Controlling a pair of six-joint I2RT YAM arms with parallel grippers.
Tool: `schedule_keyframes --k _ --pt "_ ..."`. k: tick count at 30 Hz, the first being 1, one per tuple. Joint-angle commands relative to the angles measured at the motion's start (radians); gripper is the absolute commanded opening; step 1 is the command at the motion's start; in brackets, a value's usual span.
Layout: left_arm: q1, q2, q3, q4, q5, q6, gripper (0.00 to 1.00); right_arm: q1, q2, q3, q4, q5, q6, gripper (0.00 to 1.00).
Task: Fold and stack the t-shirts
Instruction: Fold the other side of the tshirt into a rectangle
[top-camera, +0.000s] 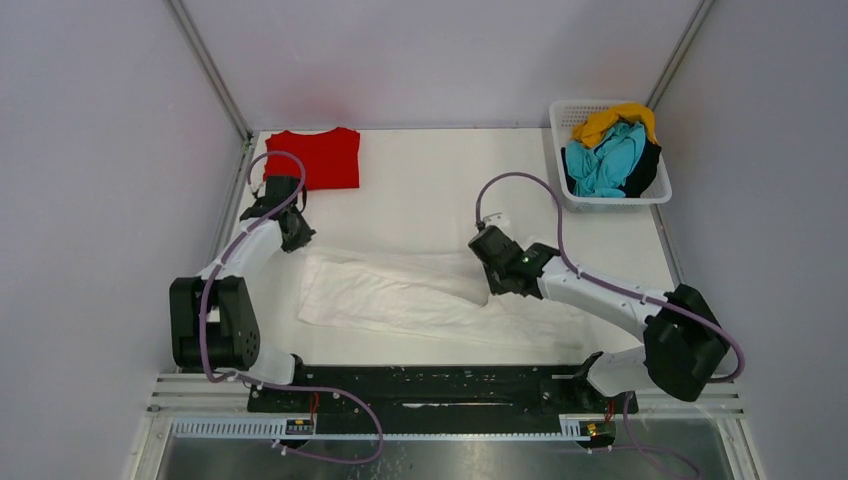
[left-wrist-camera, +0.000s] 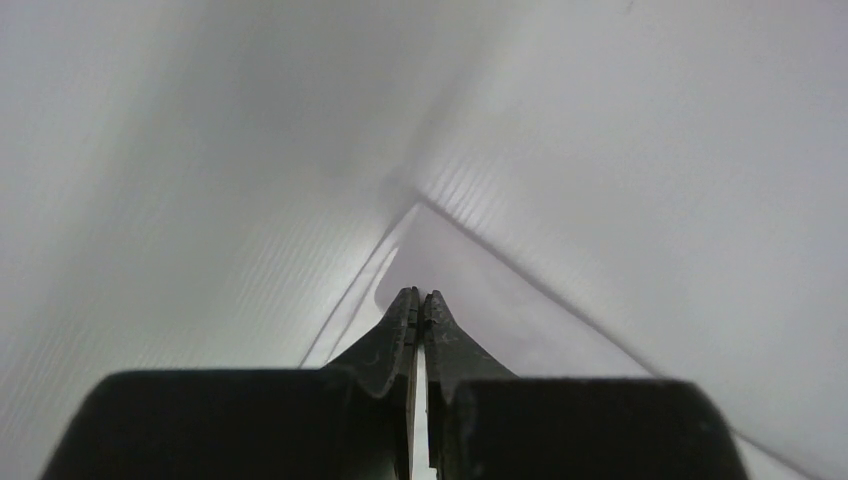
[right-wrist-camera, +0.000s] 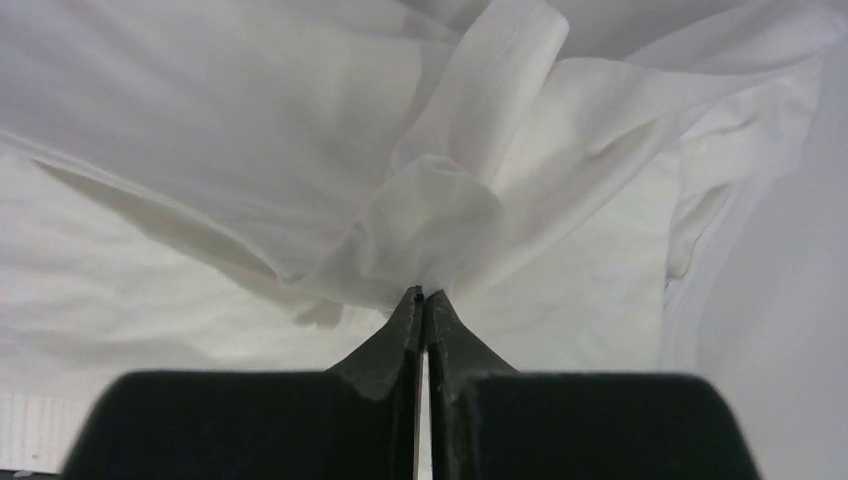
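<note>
Lying across the table (top-camera: 420, 190) between the 2 arms, the white shirt (top-camera: 400, 295) forms a long, rumpled band running from left to right, its right end partly hidden under the right arm.

The left gripper (top-camera: 297, 238) sits at the band's far left corner. Its wrist camera shows the fingers closed tip to tip, with soft creases in white cloth spreading out from the tips, so it seems to pinch the shirt there. That view is blurred and nearly all white, and the pinched edge itself is hard to make out.

The right gripper (top-camera: 497, 285) is a little above the table, between the shirt's near and far edges, right of the middle. Its fingers are closed on a bunched knot of white cloth, with folds and a hemmed edge fanning away above the tips.

The red shirt (top-camera: 315, 158) lies folded flat in the far left corner of the table, just beyond the left gripper and apart from the white shirt.

At the far right corner, a white basket (top-camera: 615, 203) holds a heap: a yellow shirt (top-camera: 605, 122) on top, a teal shirt (top-camera: 605, 160) in the middle, and a black shirt (top-camera: 648, 170) mostly buried along the right side.
</note>
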Motion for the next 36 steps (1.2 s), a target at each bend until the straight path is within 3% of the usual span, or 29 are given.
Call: schedule_keyframes --k 1,2,4,6,7,8,10,11,12,15,16,18,21,23,31,36 --pt "0.005 -0.094 -0.081 0.020 -0.113 -0.075 0.00 0.105 -0.102 -0.107 -0.050 0.092 0.243 0.11" --pt "0.004 -0.104 -0.097 0.019 -0.119 -0.087 0.01 0.131 -0.116 -0.138 -0.036 0.075 0.278 0.15" --pt "0.004 -0.119 -0.113 0.006 -0.143 -0.111 0.33 0.174 -0.145 -0.198 -0.015 0.032 0.333 0.28" --pt "0.007 -0.122 -0.102 -0.033 -0.190 -0.140 0.38 0.208 -0.195 -0.235 -0.010 0.007 0.375 0.33" --pt "0.006 -0.122 -0.092 -0.056 -0.206 -0.150 0.41 0.221 -0.228 -0.247 -0.007 -0.006 0.379 0.42" --pt "0.007 -0.121 -0.081 -0.073 -0.213 -0.154 0.49 0.225 -0.268 -0.257 -0.008 -0.019 0.381 0.60" --pt "0.008 -0.131 -0.064 -0.099 -0.214 -0.164 0.54 0.226 -0.356 -0.274 0.011 -0.016 0.378 0.92" --pt "0.008 -0.139 -0.060 -0.105 -0.204 -0.168 0.58 0.225 -0.398 -0.279 0.032 -0.004 0.368 0.99" --pt "0.007 -0.148 -0.059 -0.105 -0.183 -0.169 0.63 0.225 -0.435 -0.281 0.049 0.015 0.358 0.99" --pt "0.006 -0.177 -0.071 -0.065 -0.044 -0.164 0.93 0.222 -0.499 -0.280 0.087 0.141 0.341 0.99" --pt "0.004 -0.182 -0.081 -0.041 0.018 -0.157 0.98 0.213 -0.501 -0.271 0.101 0.188 0.327 0.99" --pt "-0.003 -0.182 -0.104 0.018 0.135 -0.158 0.99 0.155 -0.472 -0.241 0.129 0.203 0.263 0.99" --pt "-0.054 -0.142 -0.136 0.122 0.313 -0.162 0.99 -0.034 -0.357 -0.197 0.207 -0.051 0.229 1.00" --pt "-0.084 -0.090 -0.135 0.152 0.355 -0.161 0.99 -0.115 -0.254 -0.152 0.245 -0.166 0.213 1.00" --pt "-0.096 0.086 -0.115 0.154 0.327 -0.159 0.99 -0.206 0.136 0.050 0.241 -0.197 0.166 1.00" --pt "-0.097 0.092 -0.118 0.144 0.276 -0.151 0.99 -0.207 0.197 0.048 0.190 -0.235 0.138 1.00"
